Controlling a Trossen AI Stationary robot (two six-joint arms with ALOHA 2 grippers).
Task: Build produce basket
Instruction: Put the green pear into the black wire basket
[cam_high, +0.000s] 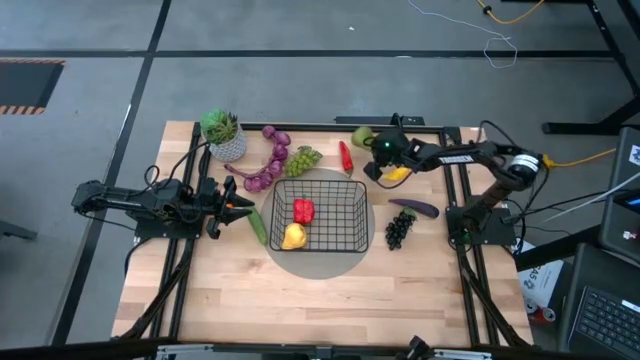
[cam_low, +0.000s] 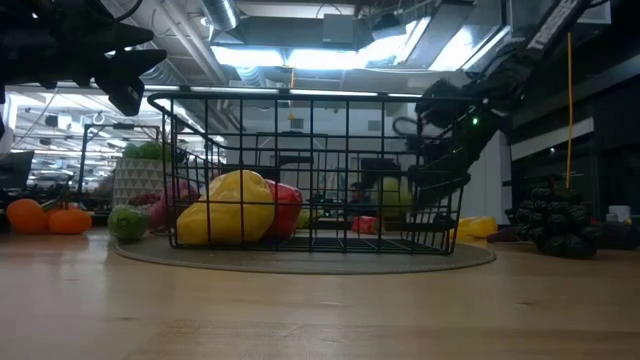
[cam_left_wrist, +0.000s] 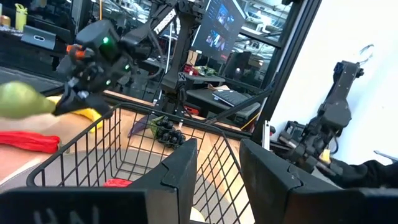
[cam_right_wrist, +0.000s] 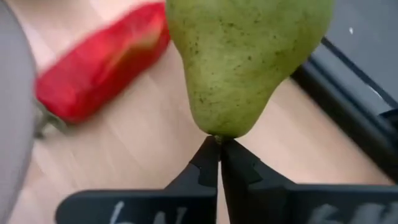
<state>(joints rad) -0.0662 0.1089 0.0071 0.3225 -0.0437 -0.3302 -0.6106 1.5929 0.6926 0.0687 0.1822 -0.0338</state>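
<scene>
The black wire basket (cam_high: 350, 190) stands on a round grey mat at mid-table and holds a red pepper (cam_high: 303, 210) and a yellow fruit (cam_high: 293, 236). A green pear (cam_high: 361, 135) is held in my right gripper near the far edge beside a long red pepper (cam_high: 345, 157). My right gripper (cam_high: 374, 146) is shut at the pear's narrow end (cam_right_wrist: 217, 127). A banana (cam_high: 397, 174) lies under the right arm. My left gripper (cam_high: 240, 208) waits open and empty, left of the basket. My right gripper meets the pear at the tip of its narrow end (cam_right_wrist: 216, 133), with both fingertips closed together there. The fingers slant down from the table's right side, along the pear's length. The tips hide what is pinched between them. The pear is clear of the table.
Red onions (cam_high: 265, 178), green grapes (cam_high: 303, 158) and a potted plant (cam_high: 224, 135) lie far left of the basket. A cucumber (cam_high: 258, 226) lies at its left side. An aubergine (cam_high: 415, 208) and black grapes (cam_high: 399, 230) lie to its right. Bare wood fills the near half.
</scene>
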